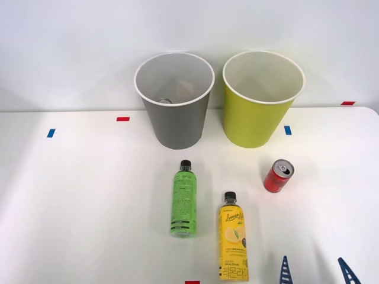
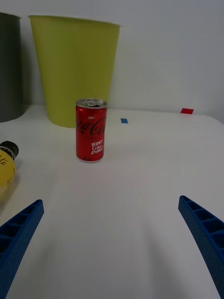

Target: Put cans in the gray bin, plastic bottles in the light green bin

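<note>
A small red can (image 1: 278, 176) (image 2: 90, 131) stands upright on the white table, in front of the light green bin (image 1: 260, 100) (image 2: 74, 70). The gray bin (image 1: 174, 100) (image 2: 10, 67) stands to that bin's left, with something small lying at its bottom. A green-label bottle (image 1: 184, 199) lies flat before the gray bin. Beside it lies the larger yellow lemon bottle (image 1: 233, 244) (image 2: 5, 166), cap pointing to the bins. My right gripper (image 1: 317, 272) (image 2: 112, 247) is open at the table's near edge, short of the can, with nothing between its fingers (image 2: 21, 229).
Red and blue tape marks (image 1: 122, 119) dot the table near the bins and edges. A white wall rises right behind the bins. Open tabletop lies between my gripper and the can, and to the left of the bottles.
</note>
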